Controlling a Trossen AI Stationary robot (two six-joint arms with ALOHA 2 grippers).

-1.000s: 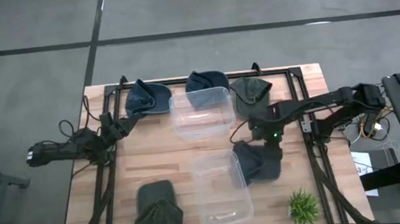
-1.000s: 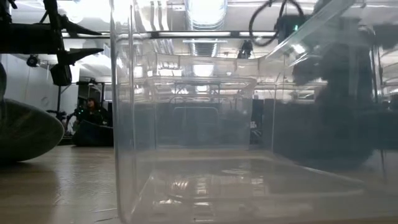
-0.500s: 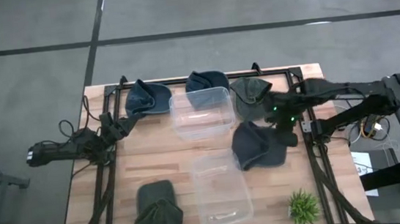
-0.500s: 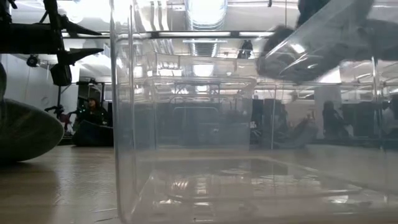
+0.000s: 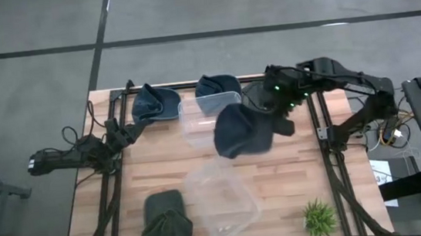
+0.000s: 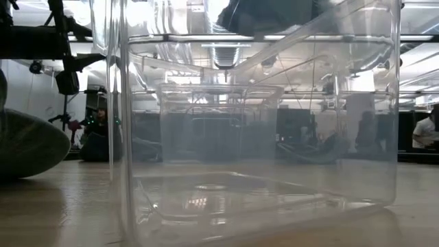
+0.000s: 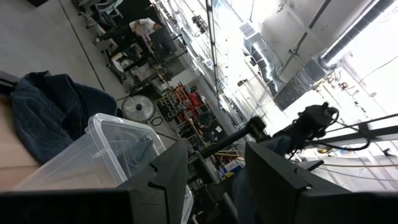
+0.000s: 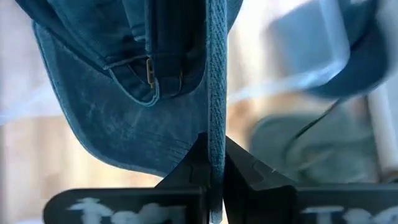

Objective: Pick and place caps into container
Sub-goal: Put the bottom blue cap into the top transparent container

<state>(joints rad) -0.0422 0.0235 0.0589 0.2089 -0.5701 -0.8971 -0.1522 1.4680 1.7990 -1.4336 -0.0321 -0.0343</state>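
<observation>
Right gripper, jaws clamped on the fabric edge of a navy cap, holds it aloft over the right side of the far clear container. Near container lies empty. Left gripper rests at the table's left, jaws parted.

We're looking at a big open workshop or robotics lab. Exposed ductwork is running under a high ceiling with strip lights glowing overhead. A grey concrete floor is spreading out around the wooden table. Beyond it, people are sitting among desks and gear, and a fan is standing near cluttered racks.
</observation>
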